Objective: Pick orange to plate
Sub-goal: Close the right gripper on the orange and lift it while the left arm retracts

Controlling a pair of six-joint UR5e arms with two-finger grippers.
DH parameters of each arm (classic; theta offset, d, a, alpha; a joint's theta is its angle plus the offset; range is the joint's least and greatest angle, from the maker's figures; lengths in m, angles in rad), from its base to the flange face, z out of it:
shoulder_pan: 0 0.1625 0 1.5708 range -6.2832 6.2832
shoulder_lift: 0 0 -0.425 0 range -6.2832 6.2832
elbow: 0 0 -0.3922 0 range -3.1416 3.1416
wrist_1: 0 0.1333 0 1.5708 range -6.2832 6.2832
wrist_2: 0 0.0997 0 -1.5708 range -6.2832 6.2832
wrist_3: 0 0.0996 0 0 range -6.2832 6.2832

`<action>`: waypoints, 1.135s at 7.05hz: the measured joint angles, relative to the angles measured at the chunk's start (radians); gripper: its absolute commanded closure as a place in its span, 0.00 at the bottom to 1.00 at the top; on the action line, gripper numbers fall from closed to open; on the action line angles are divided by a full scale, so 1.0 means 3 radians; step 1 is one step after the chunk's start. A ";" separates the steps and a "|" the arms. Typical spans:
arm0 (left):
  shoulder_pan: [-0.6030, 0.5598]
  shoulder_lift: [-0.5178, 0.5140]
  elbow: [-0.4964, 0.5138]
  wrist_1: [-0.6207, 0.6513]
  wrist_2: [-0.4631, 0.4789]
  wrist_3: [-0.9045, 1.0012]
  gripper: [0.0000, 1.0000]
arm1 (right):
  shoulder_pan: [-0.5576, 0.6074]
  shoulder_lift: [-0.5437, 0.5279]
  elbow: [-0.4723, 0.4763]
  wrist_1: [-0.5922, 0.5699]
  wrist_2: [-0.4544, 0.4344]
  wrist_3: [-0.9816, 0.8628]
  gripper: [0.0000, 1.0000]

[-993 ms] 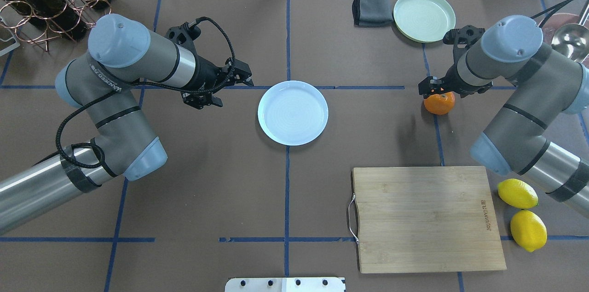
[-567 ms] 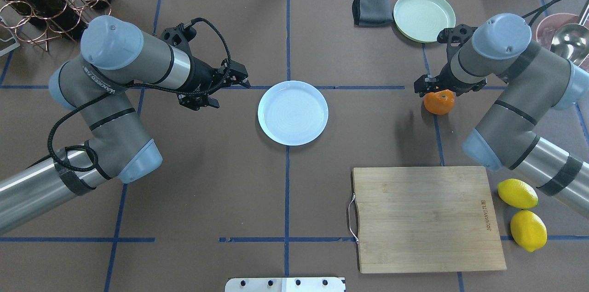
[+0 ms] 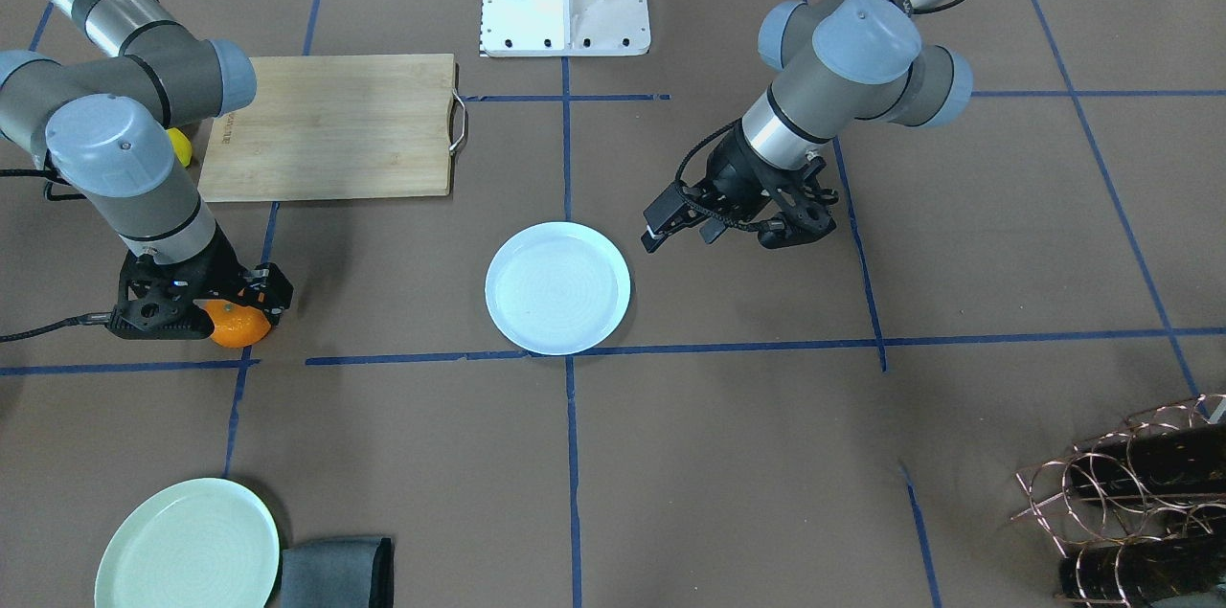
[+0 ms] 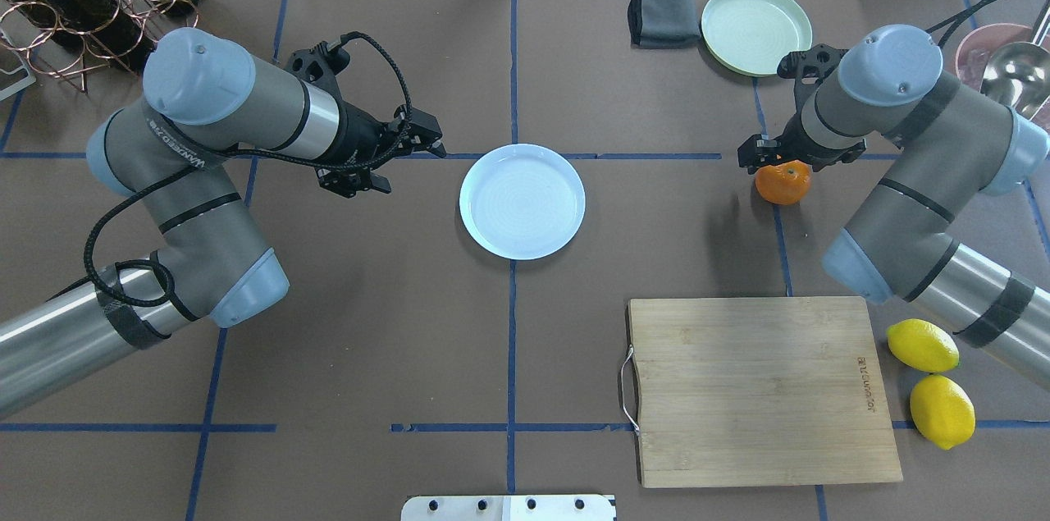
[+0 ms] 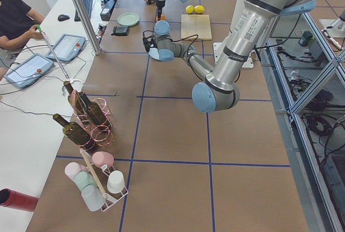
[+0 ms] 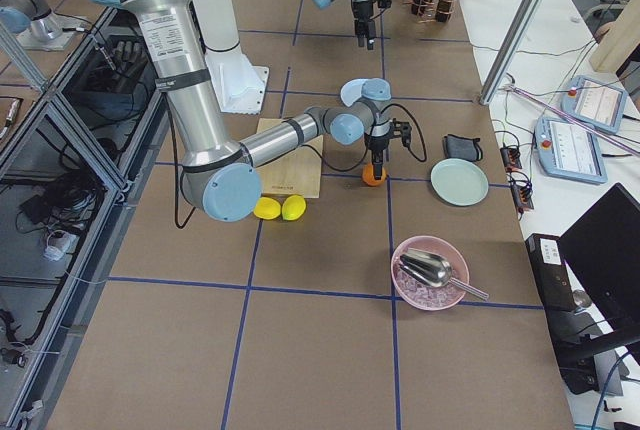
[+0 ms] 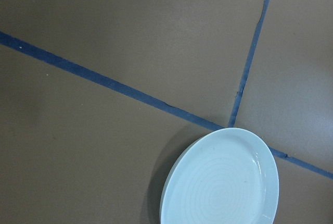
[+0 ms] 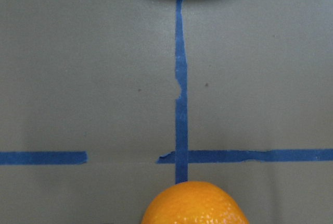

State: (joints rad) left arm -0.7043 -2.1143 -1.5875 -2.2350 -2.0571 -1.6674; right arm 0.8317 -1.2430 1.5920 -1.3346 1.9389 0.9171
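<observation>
Bright on a blue tape line (image 4: 781, 246), the orange (image 4: 783, 185) sits on the table (image 4: 369, 324) just under the right gripper (image 4: 767, 158); its jaws are open and do not clasp it. The plate (image 4: 522, 201) lies well apart, near the spread left gripper (image 4: 406, 164).

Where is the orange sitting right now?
Overhead view, right half: the orange sits on a blue tape line under the right gripper, between the mint-green plate and the cutting board.

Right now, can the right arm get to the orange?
Probably yes. The right gripper hovers right at the orange, and nothing stands between them. The green plate and the lemons lie well away.
</observation>
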 measured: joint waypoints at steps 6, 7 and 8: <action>-0.0190 0.0090 -0.0032 0.0005 -0.0165 0.0116 0.00 | -0.0006 0.0002 -0.0078 0.0000 0.0007 -0.0008 1.00; -0.0237 0.0132 -0.0059 0.0019 -0.0184 0.0177 0.00 | -0.0006 0.0002 -0.0066 0.0000 0.0013 -0.0010 1.00; -0.0280 0.0168 -0.0118 0.0106 -0.0191 0.0290 0.00 | -0.0001 0.0000 -0.0022 0.0000 0.0018 -0.0010 1.00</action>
State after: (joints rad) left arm -0.7882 -2.0639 -1.6227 -2.2031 -2.1143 -1.5804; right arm 0.8314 -1.2429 1.5853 -1.3346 1.9444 0.9140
